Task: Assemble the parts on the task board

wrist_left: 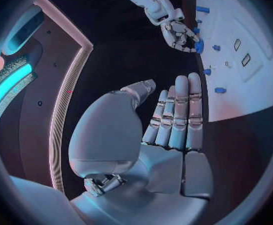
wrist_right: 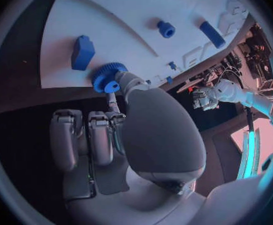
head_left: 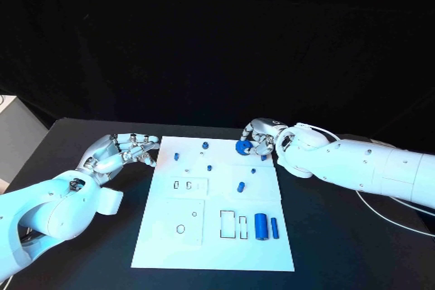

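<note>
Blue plastic with a toothed rim, that's the gear (wrist_right: 108,77), a small round wheel with a hub in the middle. It's pinched between the thumb and a finger of the right hand (head_left: 261,139) at the far right corner of the task board (head_left: 215,249); I can't tell whether it touches the board. In the head view it's just a blue blob (head_left: 243,147) at the fingertips; the right wrist view is where you actually see the teeth.

Board itself is a flat white plate with outlined slots. On it: a blocky blue part (wrist_right: 82,52) right near the gear, a little round peg-like part (wrist_right: 166,29), and a longer bar (wrist_right: 212,34). Head view adds two blue cylinders (head_left: 266,226) lying side by side at the near right, beside rectangular cutouts.

Right arm reaches in from the side, hand curled over the board's corner. Left hand (head_left: 125,150) sits off the board's left edge above the black table (head_left: 82,265), holding nothing; the left wrist view shows its fingers (wrist_left: 181,116) straight and side by side, thumb apart.
</note>
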